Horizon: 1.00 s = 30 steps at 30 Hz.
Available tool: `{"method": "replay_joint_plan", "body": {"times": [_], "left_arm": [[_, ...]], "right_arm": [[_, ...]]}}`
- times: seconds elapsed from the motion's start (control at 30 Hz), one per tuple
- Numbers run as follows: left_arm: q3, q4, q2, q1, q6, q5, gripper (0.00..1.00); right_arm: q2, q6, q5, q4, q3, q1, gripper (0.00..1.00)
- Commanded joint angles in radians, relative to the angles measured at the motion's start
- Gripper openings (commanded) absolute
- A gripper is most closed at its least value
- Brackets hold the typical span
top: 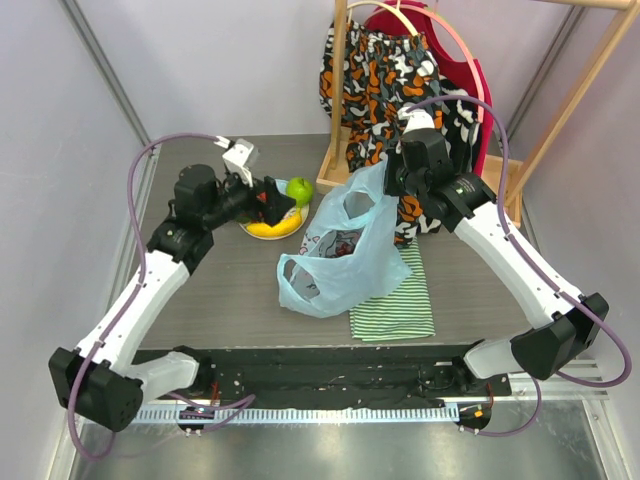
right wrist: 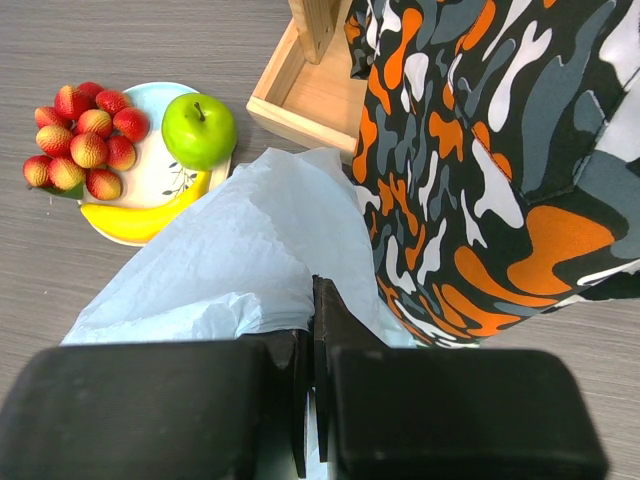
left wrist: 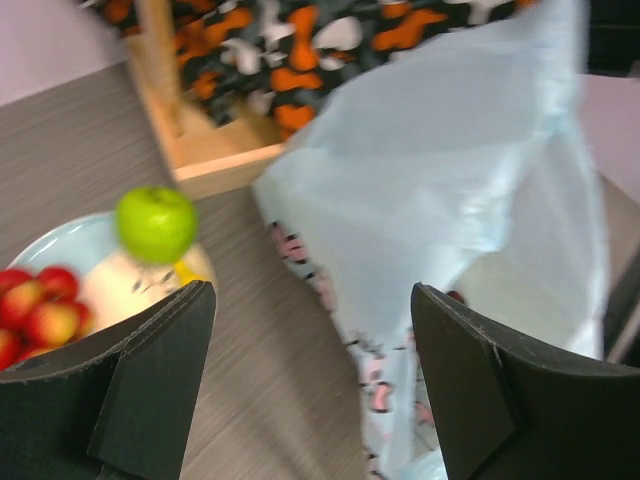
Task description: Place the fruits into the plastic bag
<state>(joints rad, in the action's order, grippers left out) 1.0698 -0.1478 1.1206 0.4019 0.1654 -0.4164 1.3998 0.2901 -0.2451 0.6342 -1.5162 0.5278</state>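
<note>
The light-blue plastic bag point(top: 335, 250) stands in the middle of the table. My right gripper point(top: 397, 185) is shut on its top edge and holds it up; the right wrist view shows the jaws point(right wrist: 312, 330) pinching the plastic point(right wrist: 230, 260). A dark shape point(top: 345, 244) shows through the bag; I cannot tell if it is the grapes. The green apple point(right wrist: 198, 130), the banana point(right wrist: 140, 215) and several lychees point(right wrist: 80, 140) lie on the pale plate point(right wrist: 155, 178). My left gripper point(top: 280, 203) is open and empty point(left wrist: 310, 330), high over the plate, with the apple point(left wrist: 156, 223) to its right.
A green-and-white striped cloth point(top: 395, 300) lies under the bag's right side. A wooden rack point(top: 335, 120) with an orange, black and white patterned garment point(top: 385, 75) stands at the back, with its base tray point(right wrist: 300, 100) just behind the plate.
</note>
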Motion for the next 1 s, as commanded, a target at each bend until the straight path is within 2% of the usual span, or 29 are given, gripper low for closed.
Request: {"method": "replay_joint_plan", "body": {"times": [0.0, 0.1, 0.2, 0.33, 0.53, 0.6, 0.73, 0.97], "left_arm": [[0.085, -0.110, 0.053, -0.119, -0.029, 0.076, 0.84], [0.094, -0.115, 0.119, -0.222, 0.017, 0.074, 0.81], [0.110, -0.114, 0.185, -0.279, 0.054, 0.103, 0.80], [0.163, -0.191, 0.300, -0.348, 0.017, 0.160, 0.79], [0.232, -0.257, 0.468, -0.385, -0.133, 0.182, 0.76], [0.278, -0.286, 0.537, -0.397, -0.155, 0.176, 0.72], [0.324, -0.302, 0.626, -0.440, -0.144, 0.111, 0.68], [0.384, -0.340, 0.716, -0.442, -0.132, 0.102, 0.65]], "right_arm": [[-0.032, -0.008, -0.016, -0.027, -0.010, 0.000, 0.01], [-0.036, -0.009, -0.017, -0.027, -0.009, -0.002, 0.01], [-0.041, -0.016, -0.026, -0.028, -0.001, 0.000, 0.01], [-0.044, -0.025, -0.030, -0.028, 0.004, -0.002, 0.01], [-0.048, -0.031, -0.005, -0.050, 0.014, 0.000, 0.01], [-0.050, -0.035, -0.003, -0.053, 0.016, 0.000, 0.01], [-0.051, -0.039, -0.003, -0.057, 0.022, -0.002, 0.01], [-0.062, -0.042, -0.011, -0.057, 0.027, -0.003, 0.01]]}}
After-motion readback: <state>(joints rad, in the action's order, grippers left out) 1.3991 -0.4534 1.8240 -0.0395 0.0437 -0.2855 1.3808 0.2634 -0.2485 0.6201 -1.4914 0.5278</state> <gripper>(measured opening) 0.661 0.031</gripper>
